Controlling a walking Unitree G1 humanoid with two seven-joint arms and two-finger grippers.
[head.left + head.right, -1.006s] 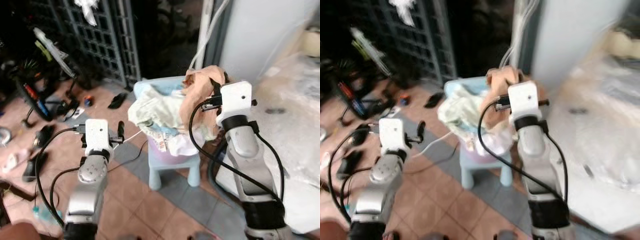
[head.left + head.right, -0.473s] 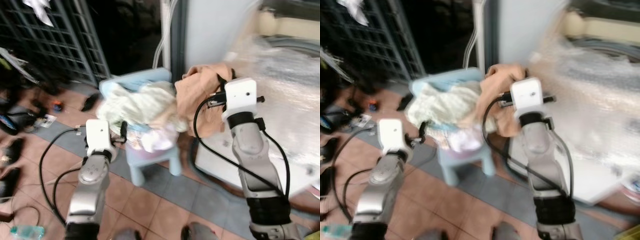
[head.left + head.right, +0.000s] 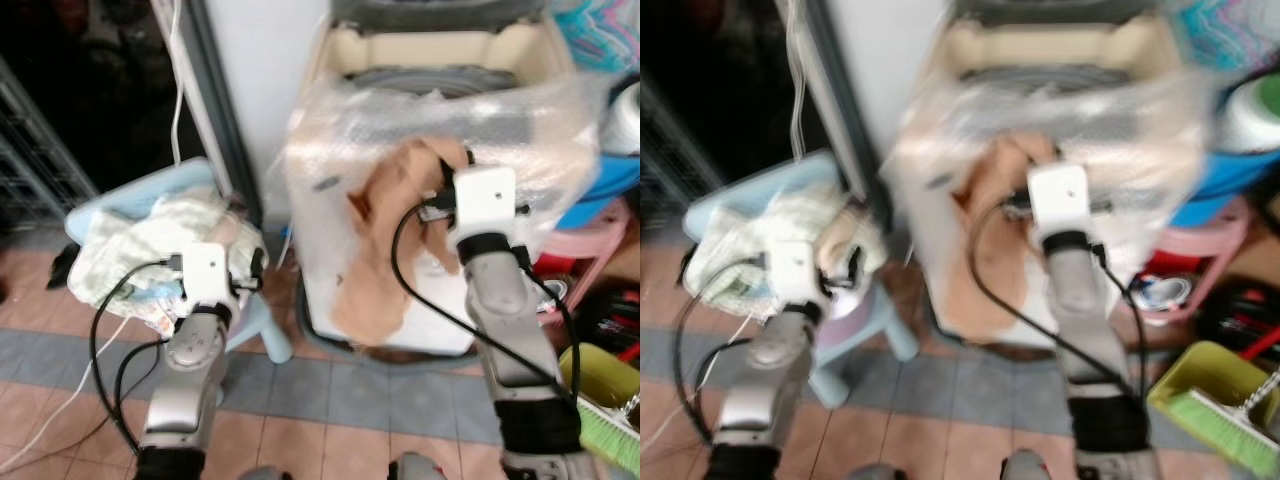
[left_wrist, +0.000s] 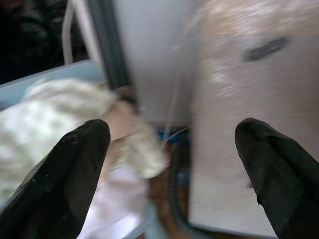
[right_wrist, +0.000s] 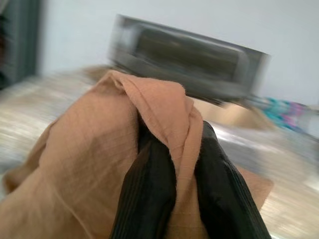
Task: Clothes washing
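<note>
While the right gripper pinches a soft orange cloth before the plastic-wrapped white washing machine at 12 o'clock, a pile of pale clothes waits at 9 o'clock beside the wide-open left gripper.

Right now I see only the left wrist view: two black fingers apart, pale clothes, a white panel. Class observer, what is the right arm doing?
Observer: The right gripper is shut on an orange cloth, which hangs in front of the washing machine.
Operator: Is the machine open?
Observer: Its top looks open, with bubble wrap draped over the front.
Operator: Where do my pale clothes lie?
Observer: Heaped on a light blue stool, to the left of the machine, beside the left gripper.
</note>
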